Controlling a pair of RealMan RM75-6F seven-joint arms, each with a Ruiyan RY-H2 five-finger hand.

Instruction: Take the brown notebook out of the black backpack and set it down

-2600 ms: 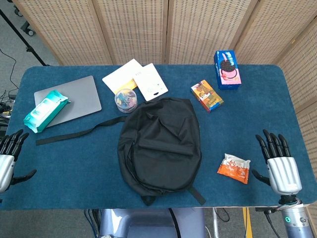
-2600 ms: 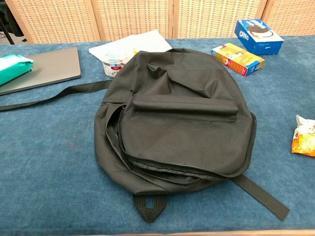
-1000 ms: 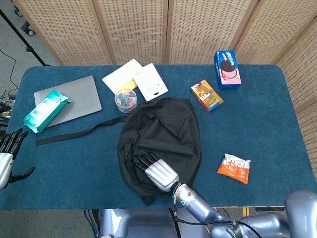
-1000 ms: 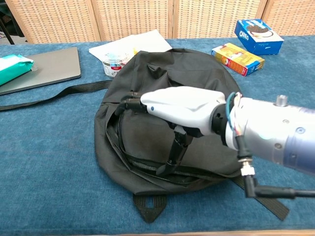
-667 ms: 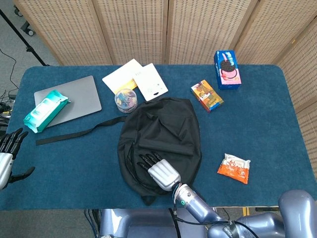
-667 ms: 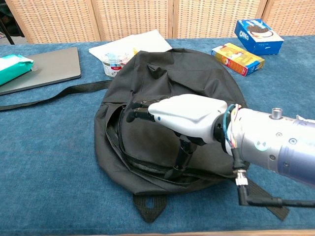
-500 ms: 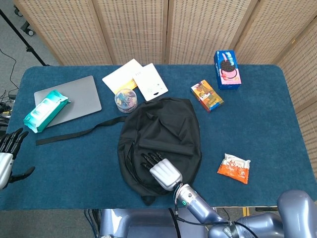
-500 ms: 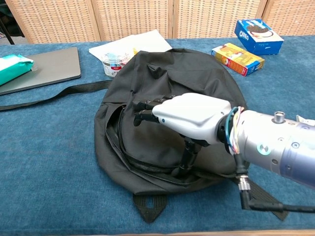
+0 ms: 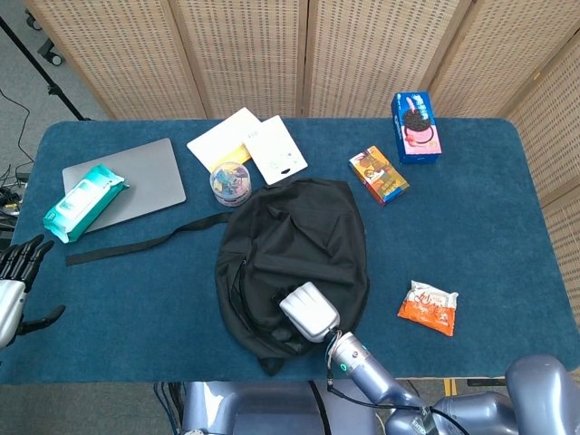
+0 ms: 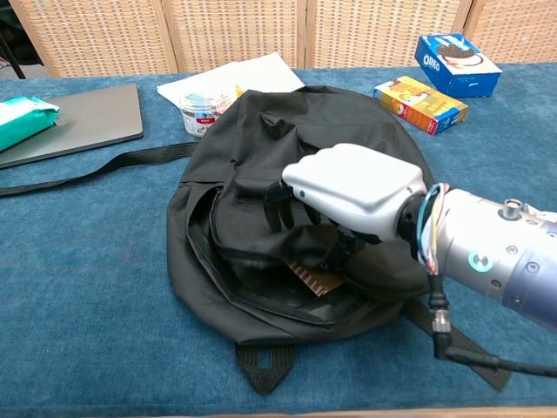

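The right hand [image 10: 352,196] sits knuckles-up over the backpack [image 10: 261,157], its fingers [image 10: 277,202] curled down on the outside of the front flap, by the open zipper mouth. Just under them a brown notebook [image 10: 315,276] shows inside the opening: one corner, with a dark ridged edge. The thumb seems to meet it, but whether the hand actually grips it cannot be told. Only the chest view shows the notebook; from the head view the right hand [image 9: 310,312] covers the opening of the backpack [image 9: 299,236]. That view alone shows the left hand [image 9: 16,288], far off at the table's edge, fingers spread, holding nothing.
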